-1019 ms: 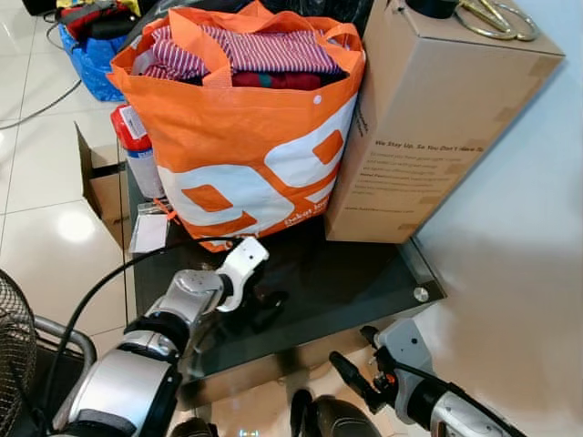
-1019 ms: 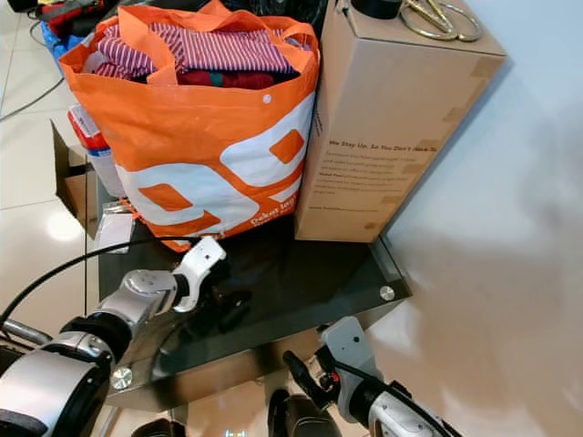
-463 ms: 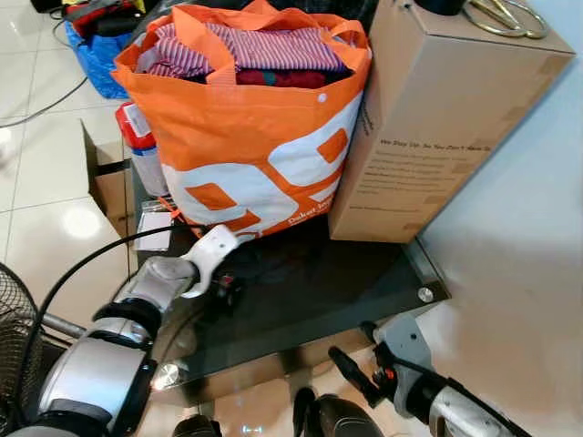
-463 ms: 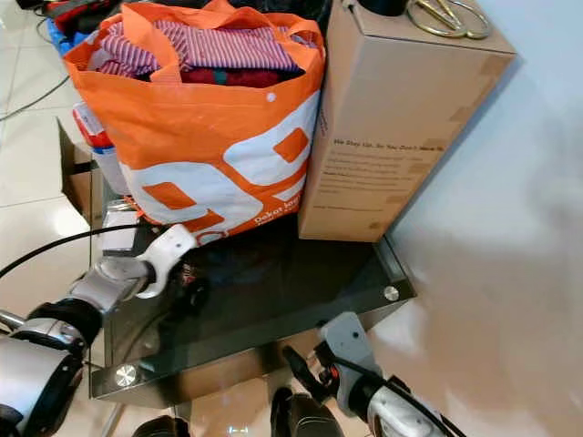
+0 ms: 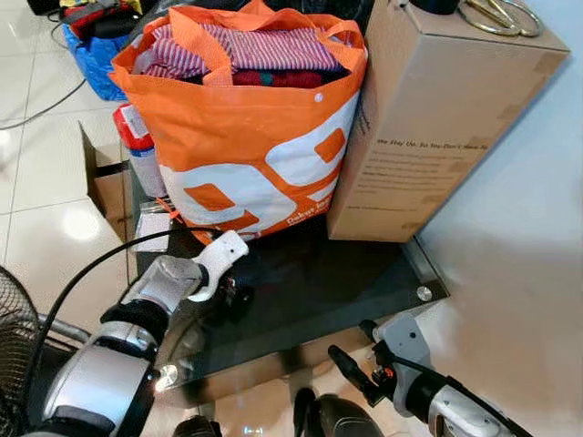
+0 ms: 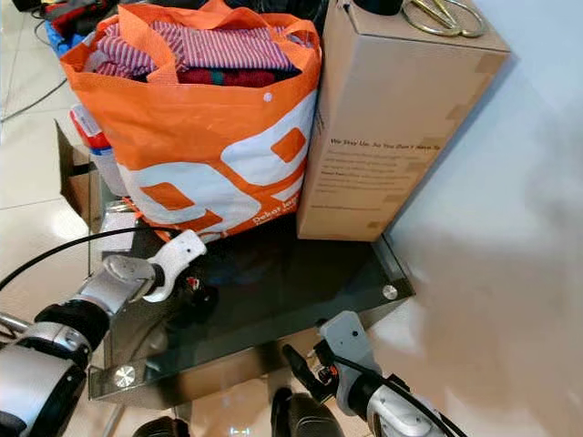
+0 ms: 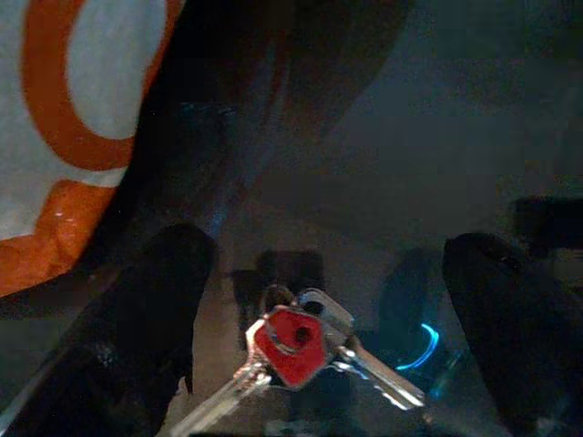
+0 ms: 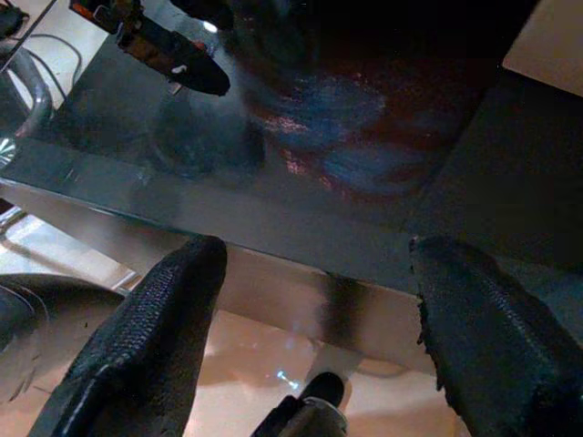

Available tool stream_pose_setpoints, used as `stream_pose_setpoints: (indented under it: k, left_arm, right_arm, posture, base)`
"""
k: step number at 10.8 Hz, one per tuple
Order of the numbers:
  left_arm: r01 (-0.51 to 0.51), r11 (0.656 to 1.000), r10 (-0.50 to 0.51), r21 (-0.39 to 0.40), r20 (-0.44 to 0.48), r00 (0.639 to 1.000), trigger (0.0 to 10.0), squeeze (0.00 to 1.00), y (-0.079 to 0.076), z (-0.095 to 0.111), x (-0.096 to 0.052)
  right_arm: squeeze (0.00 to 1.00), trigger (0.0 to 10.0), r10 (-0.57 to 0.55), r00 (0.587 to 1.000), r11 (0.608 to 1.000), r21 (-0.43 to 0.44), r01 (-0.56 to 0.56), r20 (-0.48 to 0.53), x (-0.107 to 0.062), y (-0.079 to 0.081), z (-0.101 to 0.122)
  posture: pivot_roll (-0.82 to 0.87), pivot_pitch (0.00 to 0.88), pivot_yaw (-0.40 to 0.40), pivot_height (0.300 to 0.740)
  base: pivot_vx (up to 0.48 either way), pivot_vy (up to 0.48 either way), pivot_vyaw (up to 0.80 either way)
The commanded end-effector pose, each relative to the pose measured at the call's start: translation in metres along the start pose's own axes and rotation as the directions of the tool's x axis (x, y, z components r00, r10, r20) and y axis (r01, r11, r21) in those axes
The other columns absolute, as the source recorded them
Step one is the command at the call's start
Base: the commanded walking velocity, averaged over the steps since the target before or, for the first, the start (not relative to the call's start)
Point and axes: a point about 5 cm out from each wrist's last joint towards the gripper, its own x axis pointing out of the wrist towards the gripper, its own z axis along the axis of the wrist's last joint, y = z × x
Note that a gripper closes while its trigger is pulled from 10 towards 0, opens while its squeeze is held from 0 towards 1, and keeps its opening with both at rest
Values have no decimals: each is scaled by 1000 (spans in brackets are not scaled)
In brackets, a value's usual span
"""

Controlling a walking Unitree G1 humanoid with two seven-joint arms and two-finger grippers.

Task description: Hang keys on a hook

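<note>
A bunch of keys (image 7: pixel 296 341) with one red head lies flat on the dark glass table (image 5: pixel 364 273). In the right eye view the keys (image 6: pixel 190 283) are a small red spot near the table's left front part. My left gripper (image 5: pixel 235 299) reaches down onto the glass just in front of the orange bag (image 5: pixel 255 137). It is open, one black finger (image 7: pixel 155 300) on each side of the keys, not touching them. My right gripper (image 5: pixel 357 355) hangs open below the table's front edge.
The orange bag full of clothes and a tall cardboard box (image 5: pixel 437 118) with gold scissors (image 5: pixel 496 16) on top take up the back of the table. A white wall runs along the right. A small open carton (image 5: pixel 105 187) and a wire fan (image 5: pixel 14 355) stand on the floor at left.
My left gripper has slid left over the glass, closer to the orange bag, and now straddles the keys. The right arm has stayed where it was.
</note>
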Motion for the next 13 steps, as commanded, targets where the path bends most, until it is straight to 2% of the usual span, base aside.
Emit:
stream_pose_setpoints:
  k: [1, 3, 5, 6, 8, 9, 10, 13]
  left_arm:
    - [71, 997, -72, -10, -33, 997, 10000, 0, -13, -6, 6]
    - [45, 983, -37, 178, -45, 998, 10000, 0, 5, 2, -12]
    - [124, 960, -115, 251, -49, 992, 10000, 0, 13, 6, -36]
    - [182, 944, -169, 276, -70, 983, 39, 0, 11, 3, -46]
    - [288, 916, -267, 278, -112, 957, 0, 0, -3, -3, -53]
    - [294, 911, -250, 288, -180, 951, 0, 0, -4, -11, -51]
    - [238, 914, -159, 328, -251, 955, 0, 0, 5, -19, -51]
    - [249, 915, -160, 316, -281, 946, 0, 0, 6, -19, -58]
  right_arm:
    - [0, 10000, -5, 1000, 1000, 8, 5, -8, -1, -1, -3]
    - [0, 10000, -11, 1000, 1000, 10, 11, -6, -2, -2, -3]
    - [0, 10000, -14, 1000, 1000, 12, 14, -4, 0, -2, -4]
    - [0, 10000, -14, 1000, 1000, 14, 14, -2, 1, -1, -4]
    - [0, 10000, -14, 1000, 1000, 14, 14, 0, 1, -1, -4]
    - [0, 10000, -15, 1000, 1000, 14, 15, 0, 1, -1, -4]
    - [0, 10000, -15, 1000, 1000, 12, 15, -1, 0, -2, -4]
    - [0, 10000, -14, 1000, 1000, 13, 14, -3, 0, -1, -5]
  posture:
    - [-198, 167, -74, 740]
    - [-196, 163, -64, 740]
    - [-188, 162, -58, 740]
    - [-185, 163, -56, 740]
    - [-186, 161, -56, 740]
    - [-189, 161, -57, 740]
    - [-191, 162, -58, 740]
    - [-187, 160, -57, 740]
  base:
    - [0, 0, 0]
    - [0, 0, 0]
    - [0, 0, 0]
    - [0, 0, 0]
    - [0, 0, 0]
    - [0, 0, 0]
    - [0, 0, 0]
    - [0, 0, 0]
